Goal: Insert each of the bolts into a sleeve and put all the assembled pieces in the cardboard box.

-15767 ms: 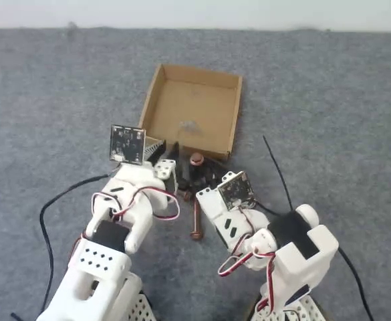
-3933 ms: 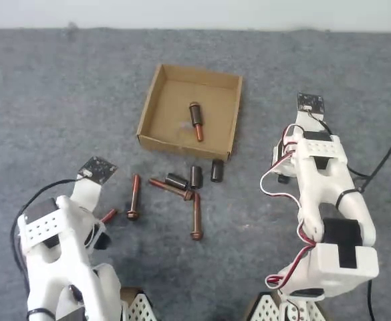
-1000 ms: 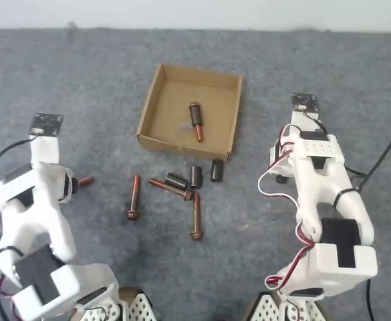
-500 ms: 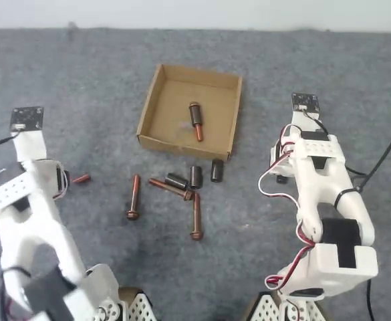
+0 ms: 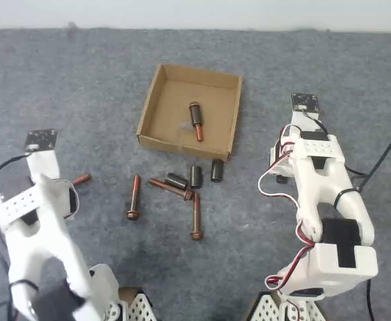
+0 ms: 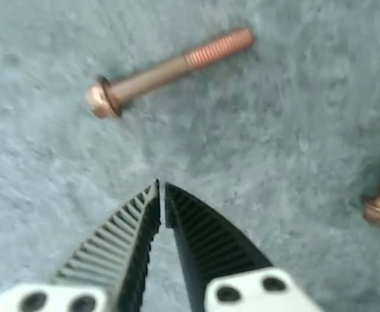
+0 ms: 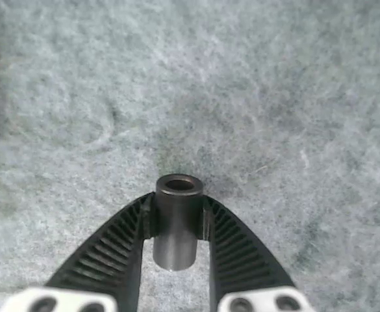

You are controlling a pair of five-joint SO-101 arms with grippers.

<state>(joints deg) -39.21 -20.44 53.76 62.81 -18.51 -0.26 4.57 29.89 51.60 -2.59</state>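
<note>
The cardboard box (image 5: pixel 182 147) holds one assembled piece (image 5: pixel 196 120), so I judge one pairing done and four left. My right pincer (image 7: pixel 177 201), out past the box's right side, is clamped on a sleeve (image 7: pixel 177 224). My left pincer (image 6: pixel 162 192), well off the box's front-left corner, is closed on nothing above the outlying bolt (image 6: pixel 167 70). Three more bolts (image 5: pixel 134 196) and three loose sleeves (image 5: pixel 196 176) lie before the box's front wall.

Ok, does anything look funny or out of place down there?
One bolt lies alone near the left pincer, apart from the other bolts and sleeves clustered in front of the cardboard box. Nothing looks broken.
</note>
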